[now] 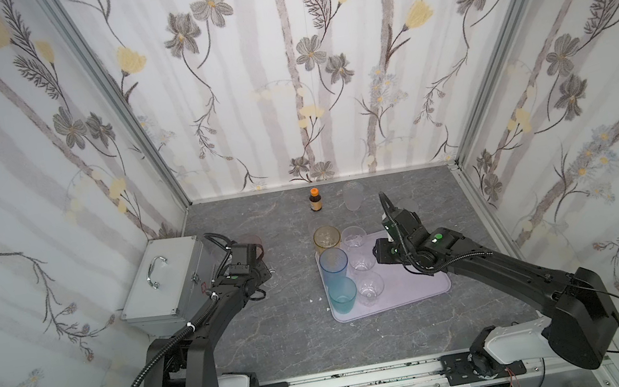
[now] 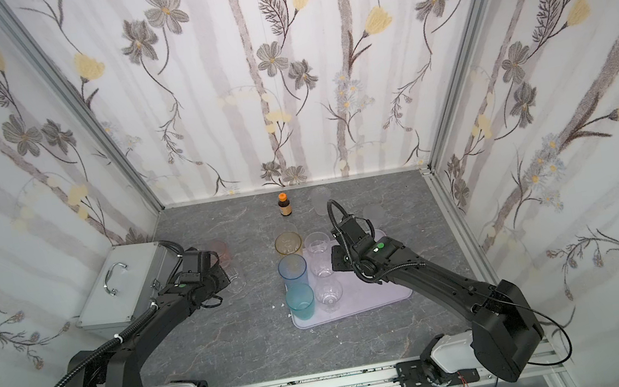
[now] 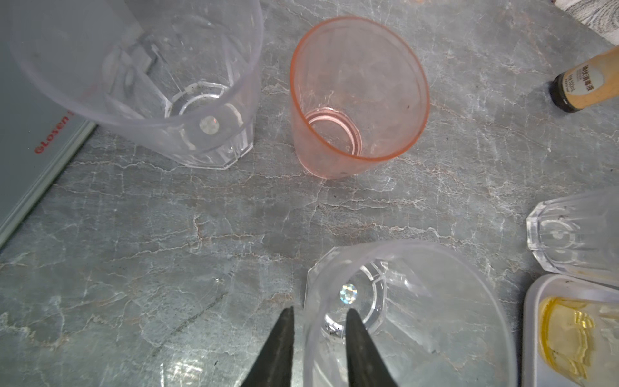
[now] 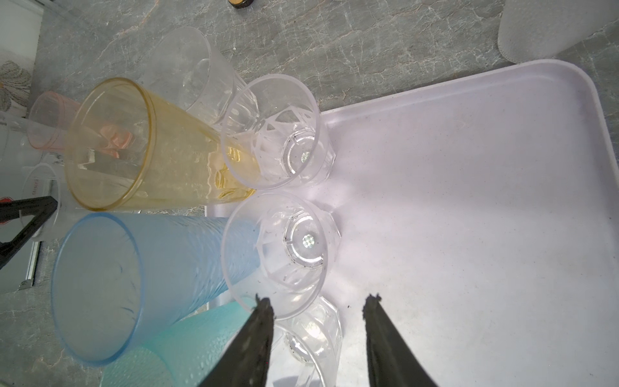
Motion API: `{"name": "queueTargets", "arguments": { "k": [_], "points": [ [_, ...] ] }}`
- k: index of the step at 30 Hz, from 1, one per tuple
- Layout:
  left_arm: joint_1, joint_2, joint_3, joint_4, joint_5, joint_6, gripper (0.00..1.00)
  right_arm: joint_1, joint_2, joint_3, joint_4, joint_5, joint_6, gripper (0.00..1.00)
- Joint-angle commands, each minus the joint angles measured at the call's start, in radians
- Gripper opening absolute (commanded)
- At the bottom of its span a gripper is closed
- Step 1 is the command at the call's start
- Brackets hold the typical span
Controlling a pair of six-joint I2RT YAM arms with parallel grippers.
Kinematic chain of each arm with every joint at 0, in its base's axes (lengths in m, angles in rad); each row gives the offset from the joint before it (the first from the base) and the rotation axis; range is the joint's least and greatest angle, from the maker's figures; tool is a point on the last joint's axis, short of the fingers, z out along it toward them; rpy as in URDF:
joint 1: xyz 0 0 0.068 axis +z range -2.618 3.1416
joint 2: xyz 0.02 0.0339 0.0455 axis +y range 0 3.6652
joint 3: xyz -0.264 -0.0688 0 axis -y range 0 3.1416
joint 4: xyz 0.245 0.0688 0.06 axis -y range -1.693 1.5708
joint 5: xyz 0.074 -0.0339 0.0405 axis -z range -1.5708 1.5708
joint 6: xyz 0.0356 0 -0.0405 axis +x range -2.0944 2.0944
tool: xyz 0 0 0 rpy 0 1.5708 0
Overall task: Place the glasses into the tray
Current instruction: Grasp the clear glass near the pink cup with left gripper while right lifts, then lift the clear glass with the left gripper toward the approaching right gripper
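Tray (image 1: pixel 407 292) open at right, glasses (image 1: pixel 334 266) crowding its left side, silver case (image 1: pixel 164 280) beyond

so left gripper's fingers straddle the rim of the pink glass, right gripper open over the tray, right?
Wrong glass. The left wrist view shows the left gripper straddling the rim of a clear faceted glass; the pink glass stands apart, untouched. The right gripper is open over the tray, as said.

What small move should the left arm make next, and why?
Probably close the jaws of the left gripper fully on the clear faceted glass. They straddle its wall, one inside and one outside, not clearly pinching it, and the glass stands on the table, outside the lilac tray.
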Motion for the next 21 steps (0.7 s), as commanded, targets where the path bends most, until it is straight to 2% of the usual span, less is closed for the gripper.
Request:
{"name": "queueTargets", "arguments": {
  "k": [1, 4, 8, 11, 16, 21],
  "points": [
    [0.001, -0.045, -0.004, 0.03, 0.026, -0.034, 0.13, 0.001, -0.012, -0.004, 0.049, 0.008, 0.02, 0.45],
    [-0.002, -0.069, -0.004, 0.027, 0.066, -0.046, 0.01, 0.001, -0.026, -0.009, 0.066, 0.013, 0.028, 0.45],
    [-0.008, -0.157, 0.004, 0.012, 0.115, -0.074, 0.0, 0.001, -0.034, 0.007, 0.066, 0.018, 0.032, 0.45],
    [-0.034, -0.198, 0.047, -0.016, 0.107, -0.097, 0.0, 0.003, -0.039, 0.027, 0.057, 0.019, 0.038, 0.44],
    [-0.16, -0.215, 0.166, -0.047, -0.015, -0.123, 0.0, 0.053, -0.028, 0.129, 0.032, 0.073, 0.043, 0.44],
    [-0.327, -0.171, 0.286, -0.048, -0.145, -0.133, 0.0, 0.15, 0.027, 0.321, -0.025, 0.163, 0.022, 0.44]
  ]
}}
